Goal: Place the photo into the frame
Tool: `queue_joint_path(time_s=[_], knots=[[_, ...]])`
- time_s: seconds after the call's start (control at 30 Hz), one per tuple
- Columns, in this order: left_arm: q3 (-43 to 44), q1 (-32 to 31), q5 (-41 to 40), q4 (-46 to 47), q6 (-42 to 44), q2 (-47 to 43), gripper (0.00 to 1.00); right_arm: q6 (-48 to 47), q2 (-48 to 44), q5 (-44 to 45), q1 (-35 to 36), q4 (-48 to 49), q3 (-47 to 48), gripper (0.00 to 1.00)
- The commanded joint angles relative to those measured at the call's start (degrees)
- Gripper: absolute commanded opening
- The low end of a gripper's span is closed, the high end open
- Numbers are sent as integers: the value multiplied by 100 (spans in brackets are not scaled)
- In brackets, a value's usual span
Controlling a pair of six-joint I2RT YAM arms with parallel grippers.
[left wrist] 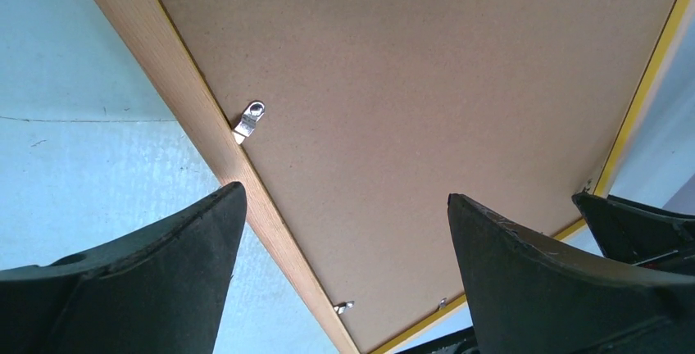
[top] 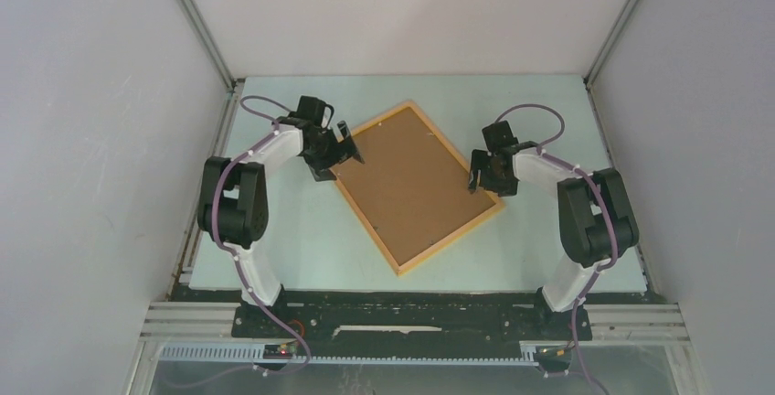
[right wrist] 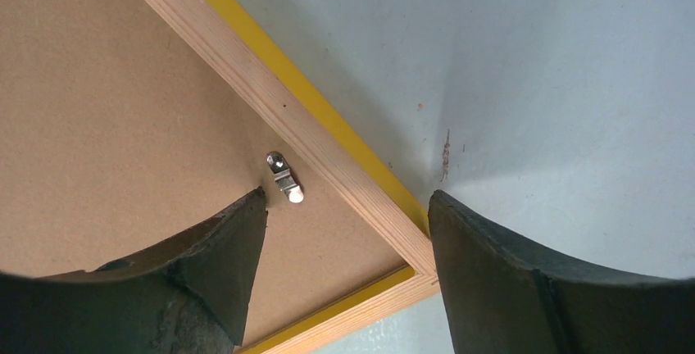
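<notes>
Orange-yellow thin-railed wooden rectangular frame [top: 450, 236] is lying back-up and diagonal on the middle of the pale table [top: 302, 230], with a brown fibreboard backing sheet [top: 416, 180] sitting inside its rails. Left gripper [left wrist: 344, 194] is hovering wide open across the frame's left rail. Right gripper [right wrist: 347, 194] is also standing open, straddling the right rail beside a small metal turn clip [right wrist: 283, 178].

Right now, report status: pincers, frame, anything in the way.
Left pincer open over left rail of frame. Right pincer open over right rail, by a metal clip. Frame back up, backing board in; photo not seen.
</notes>
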Motion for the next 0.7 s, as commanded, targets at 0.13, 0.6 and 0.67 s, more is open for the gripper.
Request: queue_joint_path(time_s=[0.13, 0.6, 0.67], knots=[[-228, 105, 400, 289, -177, 7, 100, 71, 260, 548, 30, -159, 237, 77], [-200, 136, 530, 368, -203, 137, 100, 0, 227, 221, 34, -90, 239, 14], [-215, 135, 482, 377, -135, 92, 100, 17, 203, 157, 30, -58, 212, 4]])
